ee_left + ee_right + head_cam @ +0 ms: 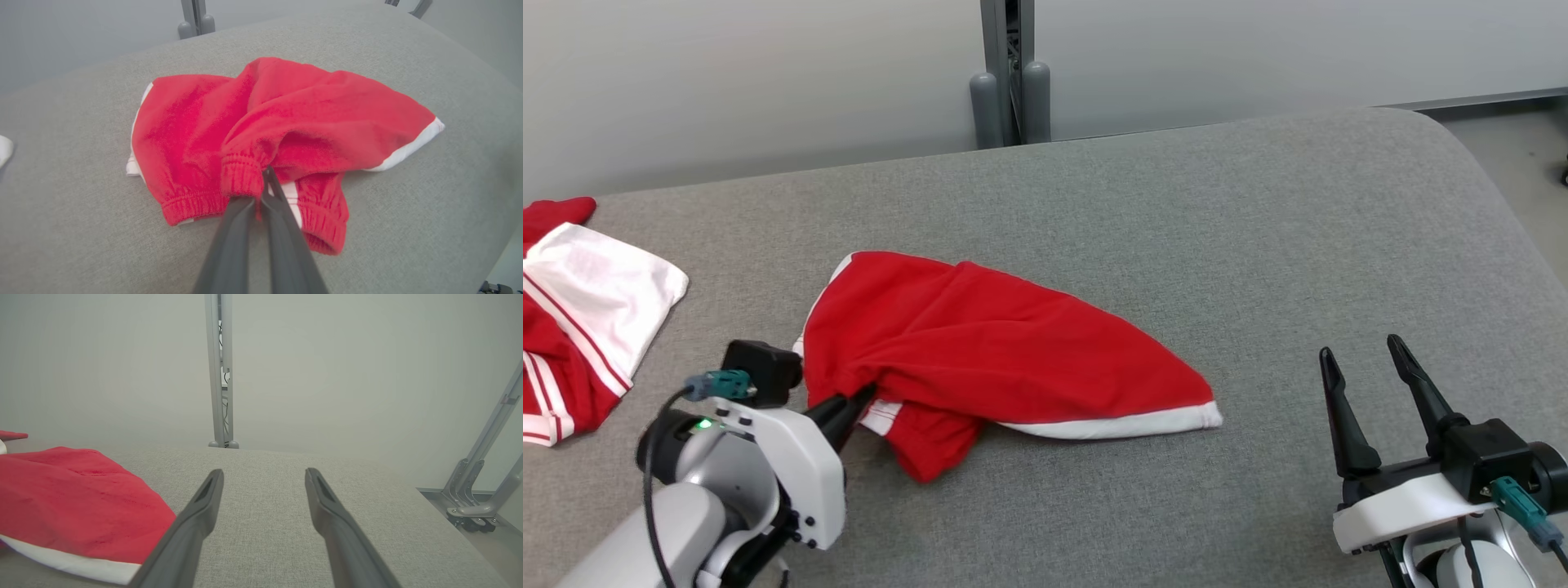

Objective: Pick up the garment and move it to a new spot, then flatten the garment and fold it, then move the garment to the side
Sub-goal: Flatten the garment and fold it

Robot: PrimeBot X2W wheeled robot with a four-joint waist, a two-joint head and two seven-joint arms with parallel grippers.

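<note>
The garment [980, 343] is a pair of red shorts with white trim, lying crumpled on the grey table [1176, 204] left of centre. My left gripper [864, 396] is shut on the garment at its gathered elastic waistband. In the left wrist view the dark fingers [245, 228] pinch that waistband fold of the garment [286, 118]. My right gripper [1364, 355] stands open at the lower right, apart from the cloth, with nothing between its fingers. Seen from the right wrist, the gripper [264, 475] points over bare table, the garment [73, 498] to its left.
A second red and white garment [580, 302] lies at the table's far left edge. A grey metal post [1010, 73] stands behind the table against the wall. The table's right corner rounds off, with floor [1519, 155] beyond it.
</note>
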